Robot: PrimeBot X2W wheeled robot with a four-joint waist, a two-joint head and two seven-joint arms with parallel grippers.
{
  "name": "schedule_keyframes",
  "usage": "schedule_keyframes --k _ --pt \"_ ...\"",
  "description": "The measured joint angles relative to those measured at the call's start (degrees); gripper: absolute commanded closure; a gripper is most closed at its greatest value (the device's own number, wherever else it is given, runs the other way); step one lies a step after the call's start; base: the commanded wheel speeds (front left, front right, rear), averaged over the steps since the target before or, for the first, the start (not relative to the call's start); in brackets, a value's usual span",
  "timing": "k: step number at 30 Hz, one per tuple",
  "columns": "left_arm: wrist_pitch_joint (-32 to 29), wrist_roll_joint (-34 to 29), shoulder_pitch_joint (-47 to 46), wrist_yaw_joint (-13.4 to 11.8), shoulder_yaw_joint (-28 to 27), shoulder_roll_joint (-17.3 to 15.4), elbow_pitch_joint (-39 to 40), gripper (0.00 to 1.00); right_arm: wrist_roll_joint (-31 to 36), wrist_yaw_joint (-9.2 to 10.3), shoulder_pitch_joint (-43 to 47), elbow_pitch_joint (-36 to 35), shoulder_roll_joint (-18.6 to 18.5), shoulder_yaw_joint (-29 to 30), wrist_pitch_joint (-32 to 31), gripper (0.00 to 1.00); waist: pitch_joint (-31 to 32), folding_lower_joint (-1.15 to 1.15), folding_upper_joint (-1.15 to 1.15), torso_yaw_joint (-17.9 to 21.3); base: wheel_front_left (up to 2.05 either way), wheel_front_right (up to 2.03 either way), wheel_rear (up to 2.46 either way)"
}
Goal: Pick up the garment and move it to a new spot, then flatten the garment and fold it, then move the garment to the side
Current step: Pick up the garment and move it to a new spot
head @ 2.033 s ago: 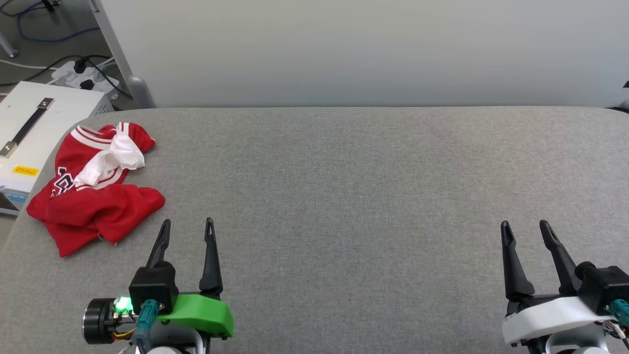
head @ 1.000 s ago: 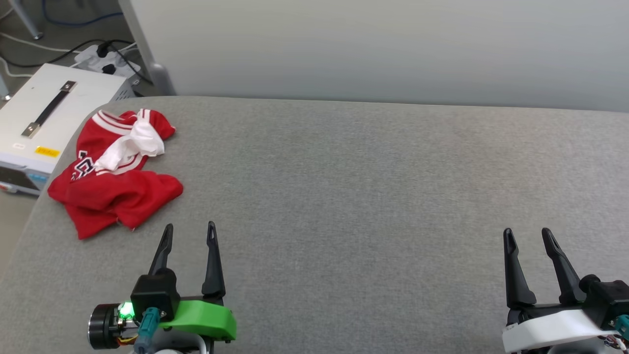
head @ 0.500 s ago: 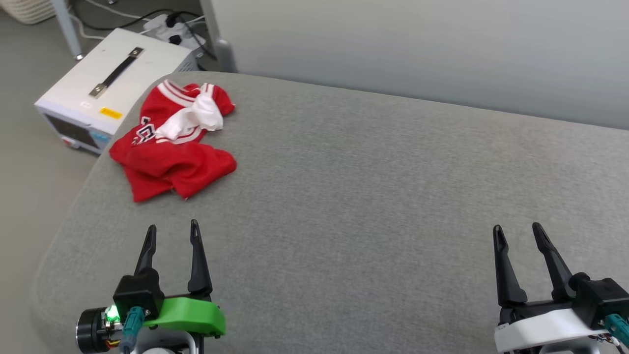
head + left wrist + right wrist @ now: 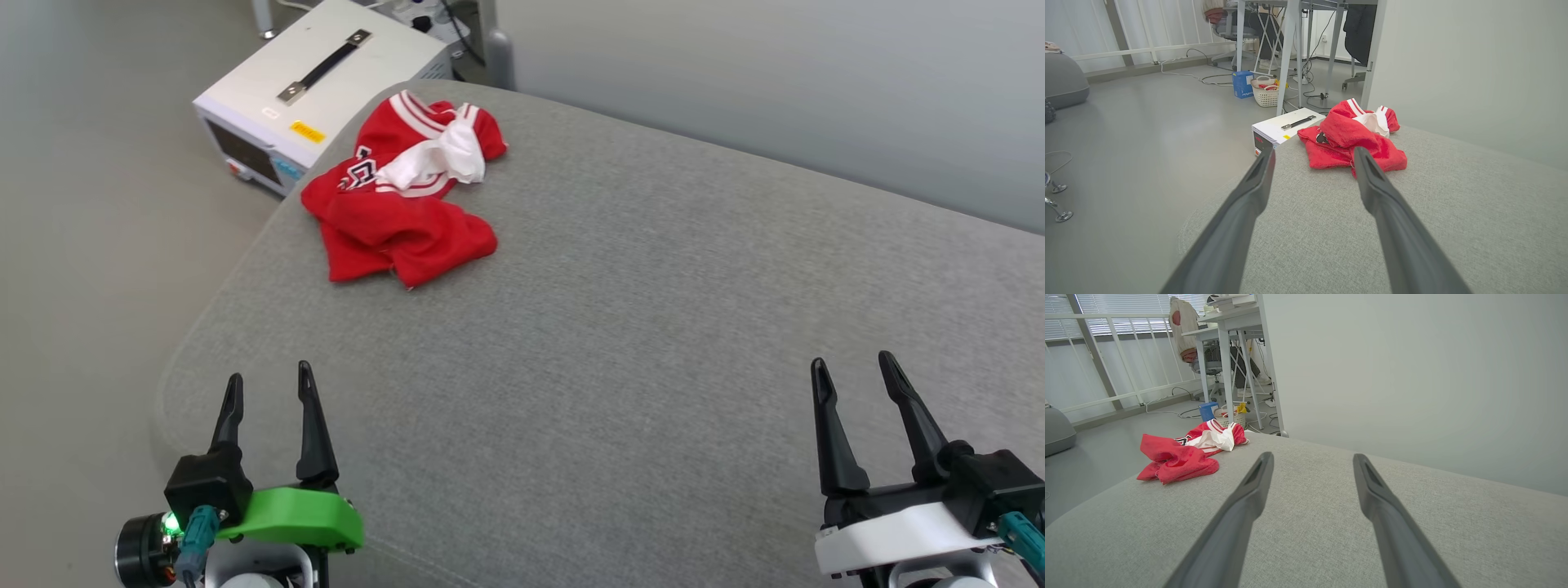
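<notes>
**Garment in a heap at far left corner; both grippers empty**

The garment (image 4: 400,196) lies crumpled on the grey padded surface (image 4: 653,343), near its far left corner & close to the rounded edge. It is red, w/ one white sleeve (image 4: 441,159) thrown over the top. The striped collar (image 4: 412,113) is on the far side of the heap, and a part of the black letters (image 4: 359,173) shows next to the sleeve. The lower red part is folded over itself in thick wrinkles.

The left gripper (image 4: 269,371) is at the lower left of the head view, by the near left corner of the surface, well apart from the garment. Its two fingers stand apart w/ a clear gap, and nothing is between them. In the left wrist view the garment lies ahead, beyond the fingertips, not touching them. The right gripper (image 4: 851,359) is at the lower right, far from the garment. Its jaws are spread approx. the same and also hold nothing.

On the floor just beside the far left corner stands a white box (image 4: 384,57) w/ a black handle (image 4: 324,67) on top & a yellow label (image 4: 308,131). A pale wall panel (image 4: 775,73) runs along the far side of the surface.
</notes>
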State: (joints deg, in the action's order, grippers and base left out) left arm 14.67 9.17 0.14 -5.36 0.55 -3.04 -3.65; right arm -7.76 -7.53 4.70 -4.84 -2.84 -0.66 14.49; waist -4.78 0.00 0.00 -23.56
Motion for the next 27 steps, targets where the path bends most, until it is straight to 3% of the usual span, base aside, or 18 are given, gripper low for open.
schedule_keyframes --k 8,14,19,27 --pt "0.0 0.55 0.01 0.0 -1.26 -0.01 -0.16 0.0 0.44 0.0 -0.14 -0.09 0.02 -0.36 0.0 0.0 -0.5 0.0 0.0 -3.89 0.0 0.0 0.0" --pt "-0.01 1.46 -0.19 0.54 -2.26 0.0 -1.34 0.0 0.54 0.0 -0.14 -0.12 0.02 -0.67 0.0 0.0 -0.82 0.0 0.0 -4.11 0.0 0.0 0.0" --pt "-0.01 1.85 -5.62 5.43 -6.37 -0.38 -2.76 0.0 1.75 0.0 -0.97 -0.44 0.04 -1.18 0.0 0.0 -1.8 0.0 0.0 -3.07 0.0 0.0 0.0" --pt "-0.01 3.37 -22.65 10.79 -12.66 -7.38 -7.76 0.0 4.09 0.0 -5.44 -2.33 -0.29 -1.88 0.0 0.0 -5.98 0.0 0.0 -0.16 0.0 0.0 0.0"
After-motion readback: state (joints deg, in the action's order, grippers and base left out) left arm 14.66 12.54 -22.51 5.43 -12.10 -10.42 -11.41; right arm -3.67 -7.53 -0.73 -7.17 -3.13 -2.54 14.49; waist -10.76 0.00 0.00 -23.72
